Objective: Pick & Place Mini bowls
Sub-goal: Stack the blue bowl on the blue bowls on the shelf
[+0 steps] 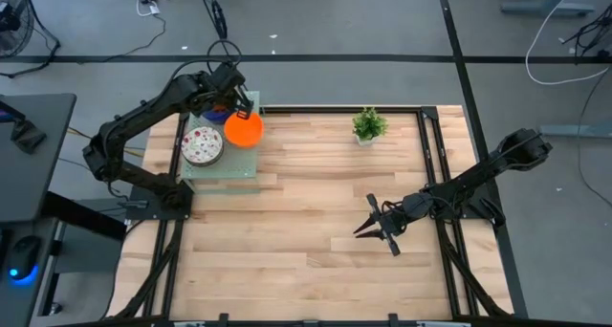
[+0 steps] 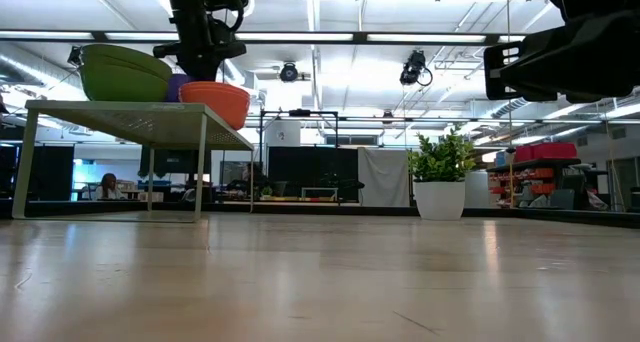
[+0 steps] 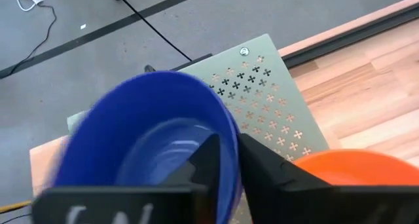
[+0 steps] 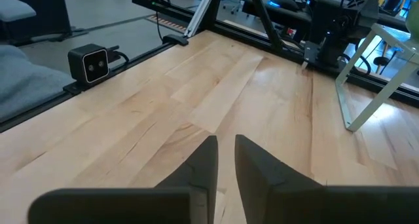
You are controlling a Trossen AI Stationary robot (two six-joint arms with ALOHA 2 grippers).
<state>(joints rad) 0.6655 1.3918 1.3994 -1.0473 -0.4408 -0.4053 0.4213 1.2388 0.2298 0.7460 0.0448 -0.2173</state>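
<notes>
Left gripper [image 1: 236, 102] is positioned over the far edge of the pale green perforated stand [image 1: 247, 166] at the table's far-left corner. In the left wrist view its two fingers [image 3: 211, 160] straddle the rim of a blue bowl [image 3: 157, 129], one inside the wall and one outside; the gap between them is narrow and the rim sits in it, but whether they press on it cannot be told. The blue bowl appears blurred at its outer edge.

An orange bowl [image 1: 244, 129] sits on the stand just beside the left gripper, toward the table's middle. A white bowl with red speckles [image 1: 202, 145] sits on the stand near its left side; from table height its outer wall shows green [image 2: 124, 74]. A purple-blue bowl edge [image 2: 177, 86] shows between the green wall and the orange bowl [image 2: 214, 100].

Right gripper [image 1: 369, 228] hovers over bare wooden table [image 1: 306, 241] at the right-centre, well apart from the stand. Its fingers [image 4: 205, 160] stand slightly apart with nothing between them.

A small potted plant [image 1: 368, 126] stands at the far edge of the table, near centre-right.

No legible brand, label or writing on any bowl, the stand or the grippers
</notes>
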